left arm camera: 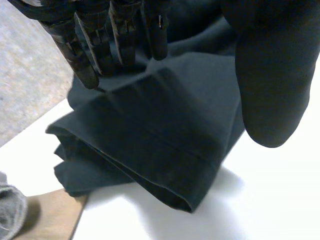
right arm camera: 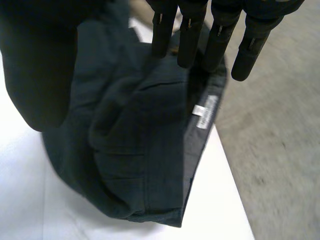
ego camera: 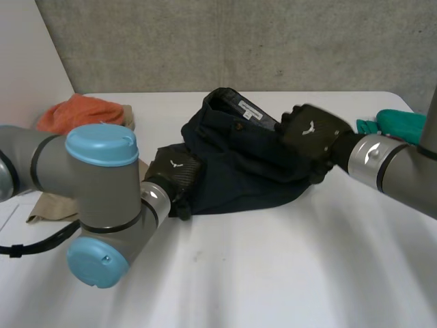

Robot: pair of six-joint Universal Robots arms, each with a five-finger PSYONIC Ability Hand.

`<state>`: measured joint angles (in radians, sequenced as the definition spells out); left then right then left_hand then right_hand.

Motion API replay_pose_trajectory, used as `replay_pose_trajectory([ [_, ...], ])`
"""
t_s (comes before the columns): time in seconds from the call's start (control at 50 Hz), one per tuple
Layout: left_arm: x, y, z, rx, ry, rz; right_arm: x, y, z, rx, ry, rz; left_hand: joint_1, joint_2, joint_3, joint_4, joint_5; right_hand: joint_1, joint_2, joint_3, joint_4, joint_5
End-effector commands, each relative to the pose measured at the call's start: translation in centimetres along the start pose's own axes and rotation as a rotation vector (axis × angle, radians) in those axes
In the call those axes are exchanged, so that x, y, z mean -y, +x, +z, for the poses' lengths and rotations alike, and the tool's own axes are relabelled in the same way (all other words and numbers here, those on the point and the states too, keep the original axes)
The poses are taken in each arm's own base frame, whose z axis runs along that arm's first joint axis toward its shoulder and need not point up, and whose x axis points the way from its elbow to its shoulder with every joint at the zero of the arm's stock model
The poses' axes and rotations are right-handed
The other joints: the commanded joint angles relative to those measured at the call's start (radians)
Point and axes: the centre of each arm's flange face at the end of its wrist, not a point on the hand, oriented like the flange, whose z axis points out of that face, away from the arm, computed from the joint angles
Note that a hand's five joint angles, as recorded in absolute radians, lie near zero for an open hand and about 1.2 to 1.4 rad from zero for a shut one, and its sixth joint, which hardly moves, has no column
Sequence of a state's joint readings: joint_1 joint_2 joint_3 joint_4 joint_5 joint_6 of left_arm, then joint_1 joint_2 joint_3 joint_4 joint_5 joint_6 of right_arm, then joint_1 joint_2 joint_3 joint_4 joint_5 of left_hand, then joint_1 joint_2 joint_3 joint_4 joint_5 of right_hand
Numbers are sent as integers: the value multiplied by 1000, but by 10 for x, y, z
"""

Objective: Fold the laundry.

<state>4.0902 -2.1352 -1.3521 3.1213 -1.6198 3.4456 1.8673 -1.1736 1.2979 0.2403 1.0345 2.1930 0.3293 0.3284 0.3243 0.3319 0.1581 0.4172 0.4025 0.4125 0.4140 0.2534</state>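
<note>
Soft, even light on the white table, faint shadow beneath the folded dark garment

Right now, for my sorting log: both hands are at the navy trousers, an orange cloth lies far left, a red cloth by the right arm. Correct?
No: by the right arm lies a teal cloth, not a red one, as the head view shows. The left hand and right hand are at the navy trousers, and the orange cloth lies far left.

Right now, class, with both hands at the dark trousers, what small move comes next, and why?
Probably close the left hand on the folded end of the trousers: its fingers are straight there, and the right hand is open by the waistband, so nothing looks gripped.
</note>
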Motion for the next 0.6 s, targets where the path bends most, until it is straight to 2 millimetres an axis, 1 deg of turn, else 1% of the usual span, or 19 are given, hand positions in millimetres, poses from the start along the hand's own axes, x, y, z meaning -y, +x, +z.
replay_pose_trajectory([
  [0.02, -11, 7, 11, -29, -68, 4, -25, -19, 15, 83, -26, -218, 60, 61, 65, 58, 57, 69, 83, 73, 72, 58],
  [0.1, -12, 11, 18, -35, -74, 9, -39, -20, 32, 78, -21, -271, 2, 3, 7, -1, -2, 42, 57, 47, 45, 31],
  [0.12, -10, 12, 22, -31, -66, 11, -44, -18, 40, 57, -12, -286, -27, -27, -22, -30, -31, 42, 57, 47, 45, 31],
  [0.14, -10, 11, 24, -27, -64, 9, -46, -17, 44, 44, -6, -294, -34, -33, -29, -36, -37, 42, 57, 47, 45, 31],
  [0.18, -10, 12, 28, -19, -60, 15, -51, -15, 52, 17, 4, -307, -31, -30, -26, -33, -34, 42, 57, 47, 45, 31],
  [0.2, -9, 12, 33, -8, -54, 17, -56, -15, 60, -4, 13, -323, -31, -30, -26, -33, -34, 42, 57, 47, 45, 31],
  [0.26, -8, 12, 40, 8, -51, 20, -63, -14, 71, -41, 28, -346, -28, -27, -23, -30, -31, 42, 57, 47, 45, 31],
  [0.28, -8, 14, 44, 17, -50, 23, -68, -15, 77, -61, 31, -360, -19, -18, -14, -22, -22, 48, 63, 53, 51, 37],
  [0.34, -9, 15, 50, 27, -59, 34, -76, -16, 87, -91, 28, -373, 19, 20, 24, 16, 16, 83, 98, 88, 86, 72],
  [0.36, -12, 15, 53, 33, -76, 44, -82, -17, 93, -108, 20, -377, 92, 93, 97, 89, 89, 255, 269, 259, 258, 244],
  [0.4, -11, 15, 54, 40, -88, 49, -87, -17, 98, -127, 9, -380, 265, 266, 270, 262, 261, 575, 589, 579, 578, 564],
  [0.42, -9, 13, 55, 52, -90, 51, -91, -16, 102, -144, -8, -378, 510, 511, 515, 507, 507, 914, 928, 918, 917, 903],
  [0.44, -7, 12, 54, 60, -89, 50, -93, -17, 103, -149, -16, -374, 678, 679, 683, 675, 675, 978, 993, 983, 982, 968],
  [0.48, 2, 6, 54, 85, -69, 45, -94, -13, 103, -167, -26, -368, 1036, 1037, 1041, 1034, 1033, 979, 994, 984, 982, 968],
  [0.5, 15, 0, 49, 115, -40, 38, -94, -9, 102, -180, -35, -343, 1067, 1068, 1072, 1064, 1063, 979, 994, 984, 982, 968],
  [0.56, 40, -12, 36, 161, 14, 22, -87, -2, 98, -205, -32, -279, 1067, 1068, 1072, 1064, 1064, 979, 994, 984, 982, 968],
  [0.58, 59, -21, 23, 189, 59, 8, -80, 6, 94, -224, -21, -225, 1067, 1068, 1072, 1064, 1064, 979, 994, 984, 982, 968],
  [0.6, 70, -26, 16, 200, 86, 0, -74, 11, 91, -238, -10, -194, 1067, 1068, 1072, 1064, 1064, 979, 994, 984, 982, 968],
])
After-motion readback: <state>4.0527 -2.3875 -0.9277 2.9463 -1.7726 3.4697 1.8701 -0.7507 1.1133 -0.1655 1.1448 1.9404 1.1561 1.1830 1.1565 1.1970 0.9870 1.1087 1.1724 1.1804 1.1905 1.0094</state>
